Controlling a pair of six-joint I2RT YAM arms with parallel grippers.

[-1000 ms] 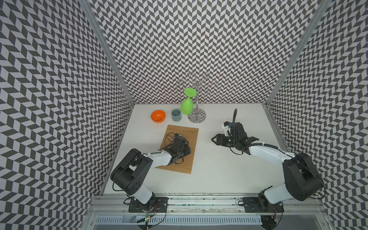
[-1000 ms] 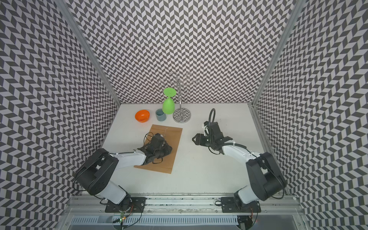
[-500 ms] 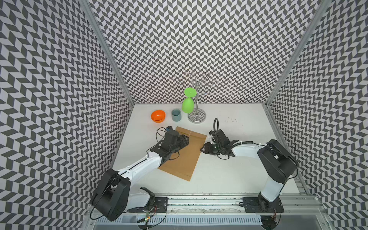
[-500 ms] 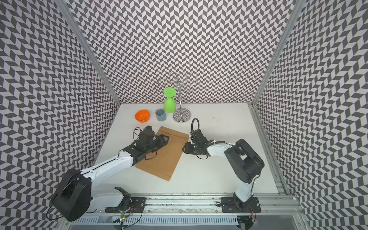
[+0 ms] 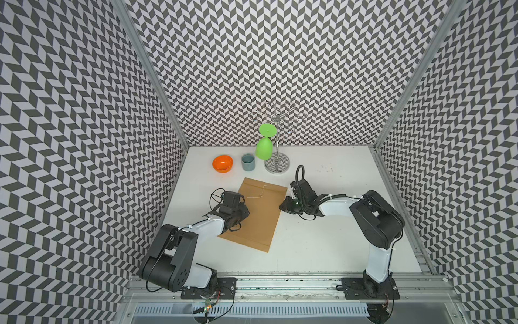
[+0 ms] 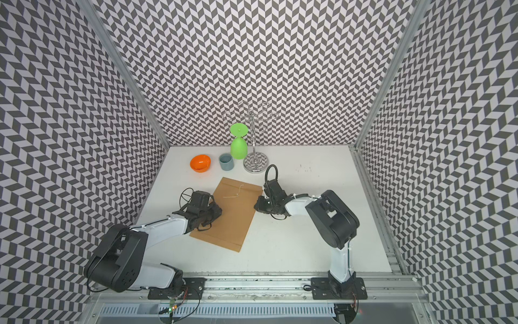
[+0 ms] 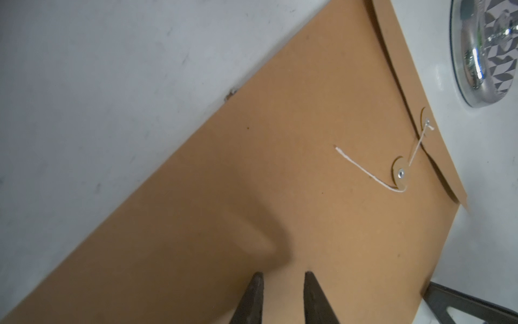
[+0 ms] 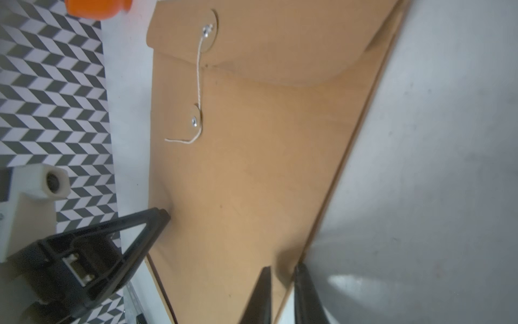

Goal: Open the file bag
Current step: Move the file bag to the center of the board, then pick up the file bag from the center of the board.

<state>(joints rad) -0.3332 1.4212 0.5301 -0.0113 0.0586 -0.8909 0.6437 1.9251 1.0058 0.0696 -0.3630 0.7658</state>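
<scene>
One file bag (image 5: 259, 216), two buttons (image 7: 401, 174); left gripper (image 7: 281, 273) ajar, empty, on the bag; right gripper (image 8: 283, 269) closing on its edge.

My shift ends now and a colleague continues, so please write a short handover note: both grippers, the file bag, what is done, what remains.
Left gripper: jaws slightly apart, nothing between them, tips over the file bag near its left long edge.
Right gripper: closing on the bag's right long edge.
Bag: flat on the table, flap side up, flap at the far end.
Done: the string is mostly unwound; its free end lies loose.
Left to do: unhook the string from the lower button, then lift the flap, which is still down.
</scene>
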